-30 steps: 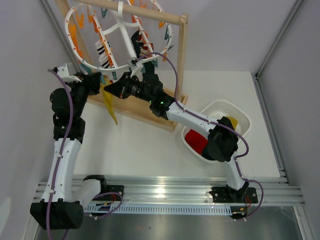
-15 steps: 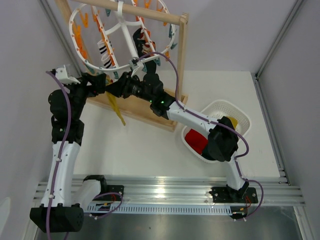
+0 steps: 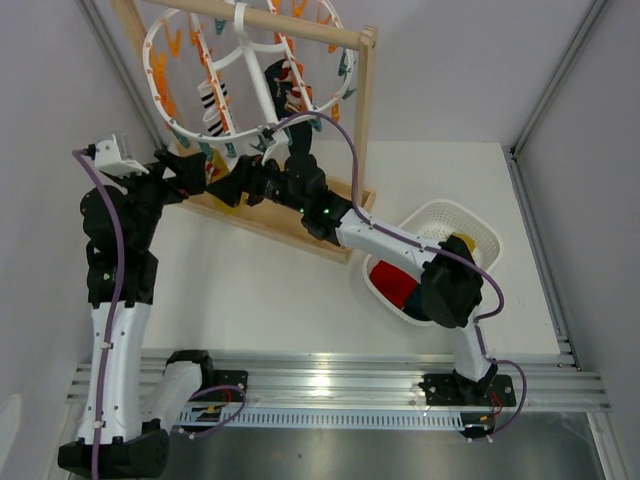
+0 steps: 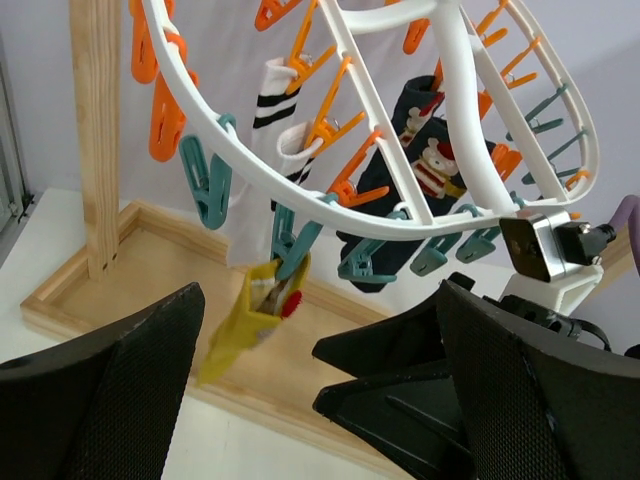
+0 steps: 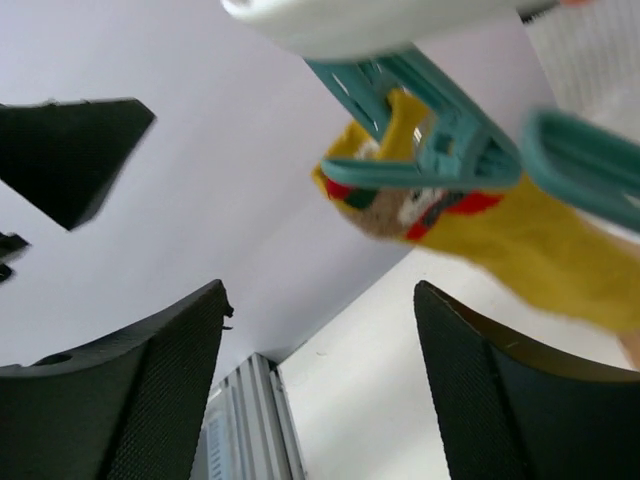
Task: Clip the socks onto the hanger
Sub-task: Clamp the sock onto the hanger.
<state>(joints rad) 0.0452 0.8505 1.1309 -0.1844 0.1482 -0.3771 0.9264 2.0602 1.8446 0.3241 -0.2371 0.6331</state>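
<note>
The left claw (image 4: 322, 295) stands wide, with nothing between its fingers (image 4: 110, 390). Just past the gap, a little left of its middle and clear of both fingers, a yellow sock (image 4: 245, 325) hangs by its top from a teal peg (image 4: 292, 250) on the hanger (image 4: 330, 212). The right claw (image 5: 318, 300) is spread too and holds nothing. The same sock sits above and beyond its gap, toward the finger on the right of its wrist view, apart from it. The two claws face each other under the hanger's near rim, with the sock between them. Farther past the left claw hang a striped sock (image 4: 272, 90) and a navy sock (image 4: 405, 175). Well behind the right claw, a basket (image 3: 478, 222) holds a red sock (image 3: 390, 282).
</note>
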